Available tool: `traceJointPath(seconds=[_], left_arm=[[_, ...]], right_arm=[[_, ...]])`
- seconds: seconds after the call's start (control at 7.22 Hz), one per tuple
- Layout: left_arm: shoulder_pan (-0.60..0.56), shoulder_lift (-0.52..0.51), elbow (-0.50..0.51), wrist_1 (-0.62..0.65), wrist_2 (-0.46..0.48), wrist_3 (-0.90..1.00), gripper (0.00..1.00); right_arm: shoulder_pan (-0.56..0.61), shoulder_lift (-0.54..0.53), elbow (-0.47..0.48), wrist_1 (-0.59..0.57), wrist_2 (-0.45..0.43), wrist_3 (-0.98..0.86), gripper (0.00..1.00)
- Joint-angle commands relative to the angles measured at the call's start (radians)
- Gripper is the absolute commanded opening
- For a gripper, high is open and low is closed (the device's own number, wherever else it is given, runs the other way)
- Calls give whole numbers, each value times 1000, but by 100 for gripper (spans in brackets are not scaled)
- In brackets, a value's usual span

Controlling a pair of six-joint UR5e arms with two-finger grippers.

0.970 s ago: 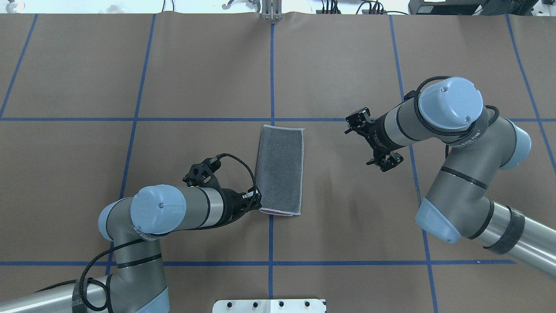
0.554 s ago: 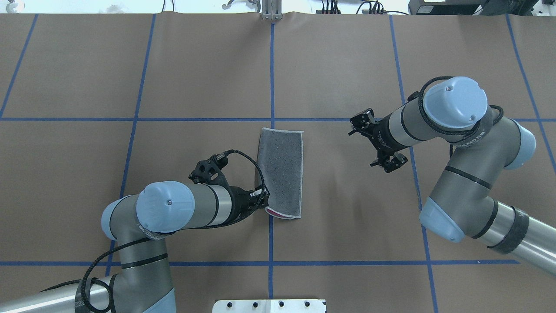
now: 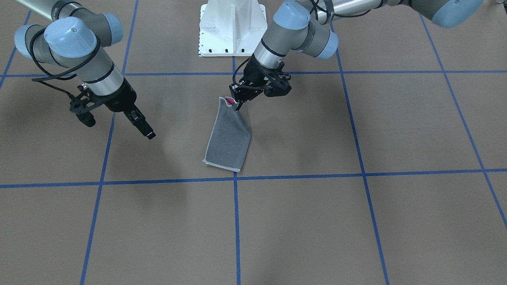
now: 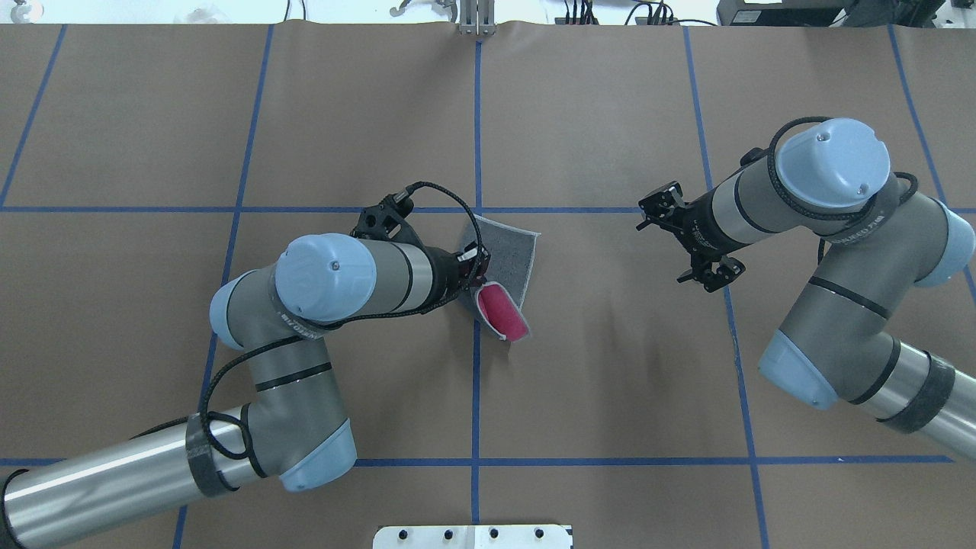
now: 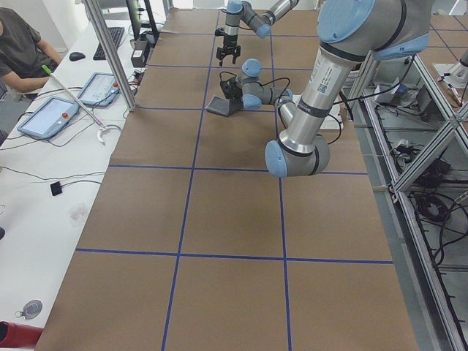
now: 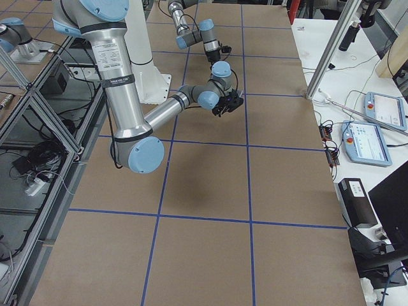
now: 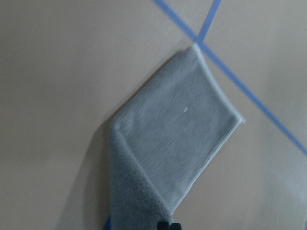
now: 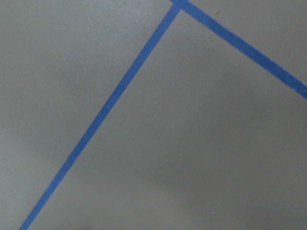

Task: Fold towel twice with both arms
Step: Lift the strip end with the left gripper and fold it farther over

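One corner of the towel (image 3: 229, 136) is pinched in my left gripper (image 3: 237, 103) in the front-facing view. The jaws are closed on it and hold that end raised. The far short edge lies on the table (image 3: 356, 221), just short of a blue tape line (image 3: 301, 175). My right gripper (image 3: 149, 134) hangs over bare table, well apart from the cloth and holding nothing. It shows only as one slim bar, but the overhead view shows its jaws wide open.

Overhead: the raised end gapes and shows the pink face. The grey part beyond it rests flat near the middle of the table. My left arm (image 4: 328, 278) is bent sharply at the elbow, its wrist reaching over the cloth. My right arm (image 4: 831, 164) stands off to my right, wrist angled down.

Left side view: the towel is small and far, a grey slope rising from the table.

Left wrist view: my fingertips (image 7: 164, 226) sit together on grey cloth at the bottom edge. The far corner touches the point where two tape lines cross.

Right wrist view: table and tape only.

Assessment: soft, light, limp terry that will sag from a single hold. The pile should grip well and is unlikely to slip. It is best taken at the corners of one short edge, and the opposite corner of the raised edge is free for my right gripper.
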Motion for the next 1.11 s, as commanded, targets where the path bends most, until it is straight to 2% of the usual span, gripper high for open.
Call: traceJointPath(seconds=[0.0, 0.42, 0.69, 0.83, 0.97], left_arm=[[-56, -99, 119, -3, -2, -19, 0], [-116, -185, 274, -13, -5, -11, 0], [-125, -210, 314, -13, -7, -11, 0], [-125, -211, 328, -18, -4, -11, 4], [-131, -223, 358, -48, -2, -11, 99]], right_arm=[[4, -2, 0, 0, 6, -7, 100], [7, -2, -20, 1, 6, -18, 100], [12, 0, -26, 1, 4, -25, 100], [12, 0, -26, 1, 4, -25, 100], [12, 0, -26, 1, 4, -24, 100]])
